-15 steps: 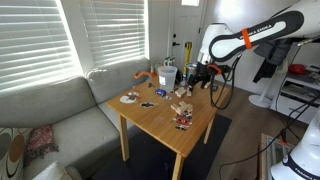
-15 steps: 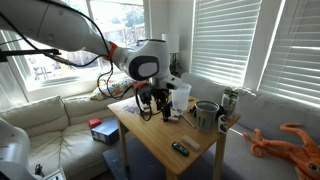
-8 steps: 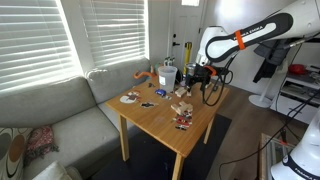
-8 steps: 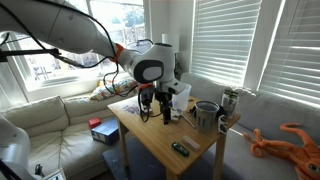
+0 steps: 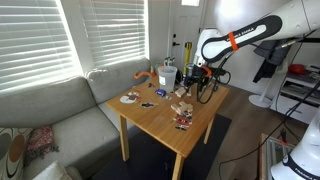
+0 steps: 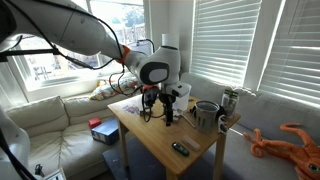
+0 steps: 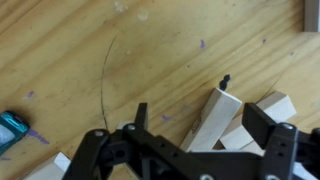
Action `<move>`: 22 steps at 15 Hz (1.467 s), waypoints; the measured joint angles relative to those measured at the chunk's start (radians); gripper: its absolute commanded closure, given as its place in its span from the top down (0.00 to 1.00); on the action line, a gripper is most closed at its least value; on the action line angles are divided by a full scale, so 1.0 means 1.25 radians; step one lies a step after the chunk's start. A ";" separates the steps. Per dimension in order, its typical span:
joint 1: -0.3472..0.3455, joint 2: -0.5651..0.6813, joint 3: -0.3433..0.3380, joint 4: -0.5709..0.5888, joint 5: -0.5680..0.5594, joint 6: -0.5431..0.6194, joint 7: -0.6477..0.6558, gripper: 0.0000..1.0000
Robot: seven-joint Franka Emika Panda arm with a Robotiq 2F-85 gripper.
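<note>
While we are looking through the wrist view, the hand (image 7: 200,128) is standing released, its fingers (image 7: 140,118) spreading over the wooden blocks (image 7: 222,108). The hand's black frame is hiding the blocks' lower ends, and the picture's left edge is cutting off a blue object (image 7: 10,125) on the desk (image 7: 80,40).

In an exterior view, we are seeing the hand (image 5: 198,84) hanging beside the wooden blocks (image 5: 183,105), its jaws too small to read.

In an exterior view, the hand (image 6: 166,108) is hovering near a metal pot (image 6: 205,116), and we are failing to make out the blocks behind it.
</note>
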State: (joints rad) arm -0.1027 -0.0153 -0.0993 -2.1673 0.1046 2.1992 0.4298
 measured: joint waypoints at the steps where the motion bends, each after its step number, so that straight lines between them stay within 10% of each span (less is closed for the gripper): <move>1: 0.000 0.004 0.000 0.004 0.001 -0.001 0.002 0.79; 7: 0.000 0.024 0.000 0.025 0.004 -0.004 0.008 0.82; 8: 0.000 0.026 -0.001 0.027 0.006 -0.004 0.009 0.63; 15: 0.000 0.031 -0.001 0.042 0.017 -0.012 0.014 0.19; 17: 0.000 0.033 -0.002 0.042 0.017 -0.017 0.017 0.55; 20: 0.000 0.034 -0.004 0.043 0.021 -0.025 0.023 0.64; 21: 0.000 0.035 -0.005 0.043 0.022 -0.028 0.024 0.61; 22: 0.000 0.036 -0.006 0.043 0.023 -0.030 0.025 0.27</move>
State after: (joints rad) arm -0.1027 0.0294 -0.1066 -2.1131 0.1335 2.1614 0.4609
